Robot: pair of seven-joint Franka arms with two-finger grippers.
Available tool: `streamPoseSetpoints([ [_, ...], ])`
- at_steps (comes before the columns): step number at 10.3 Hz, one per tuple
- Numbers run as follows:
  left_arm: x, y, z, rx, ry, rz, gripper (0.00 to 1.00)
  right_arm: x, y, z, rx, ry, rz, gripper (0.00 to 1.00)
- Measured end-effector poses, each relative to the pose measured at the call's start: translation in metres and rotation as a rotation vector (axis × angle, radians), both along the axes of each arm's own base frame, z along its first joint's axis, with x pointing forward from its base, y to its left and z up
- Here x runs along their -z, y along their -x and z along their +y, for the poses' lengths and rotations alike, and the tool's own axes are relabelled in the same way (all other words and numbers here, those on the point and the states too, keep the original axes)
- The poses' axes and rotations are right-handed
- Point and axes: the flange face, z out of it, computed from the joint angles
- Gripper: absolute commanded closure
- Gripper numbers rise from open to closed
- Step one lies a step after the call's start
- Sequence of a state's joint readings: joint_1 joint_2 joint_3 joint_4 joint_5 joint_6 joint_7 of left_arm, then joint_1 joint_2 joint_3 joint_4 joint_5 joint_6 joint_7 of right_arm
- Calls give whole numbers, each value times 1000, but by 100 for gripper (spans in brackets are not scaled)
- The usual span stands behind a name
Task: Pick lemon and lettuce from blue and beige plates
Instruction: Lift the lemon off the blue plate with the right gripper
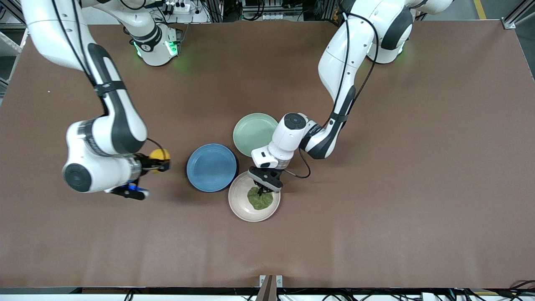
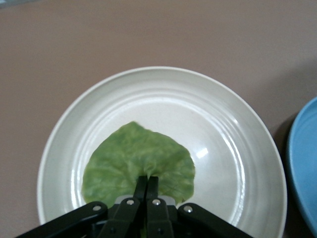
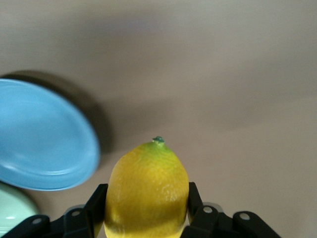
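The lemon (image 1: 159, 155) is held in my right gripper (image 1: 164, 162) above the bare table, beside the blue plate (image 1: 211, 167) toward the right arm's end. In the right wrist view the lemon (image 3: 146, 191) sits between the fingers (image 3: 97, 198), with the blue plate (image 3: 39, 134) empty. The lettuce (image 1: 260, 200) lies on the beige plate (image 1: 240, 202). My left gripper (image 1: 263, 191) is down on the leaf's edge. In the left wrist view its gripper (image 2: 147, 181) is shut on the rim of the lettuce (image 2: 138, 158), which lies flat on the beige plate (image 2: 223, 129).
A pale mint-green plate (image 1: 250, 131) lies empty farther from the front camera, near the blue plate's side; its edge shows in the right wrist view (image 3: 12, 210). The blue plate's rim (image 2: 304, 163) is close to the beige plate. Brown table (image 1: 397, 188) surrounds them.
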State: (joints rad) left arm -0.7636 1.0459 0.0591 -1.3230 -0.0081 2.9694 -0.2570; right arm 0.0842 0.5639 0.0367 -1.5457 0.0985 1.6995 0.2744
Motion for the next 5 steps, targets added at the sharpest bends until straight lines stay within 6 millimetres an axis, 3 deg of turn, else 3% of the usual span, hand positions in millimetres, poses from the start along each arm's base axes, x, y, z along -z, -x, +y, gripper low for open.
streamPoseSetpoints([
  [3,-37,-16,10,-28,-38,43,100,30,6,-65,-43,17,-27,100],
  [5,-102,-24,19,-52,-104,128,100,74,24,-110,-62,6,-74,100],
])
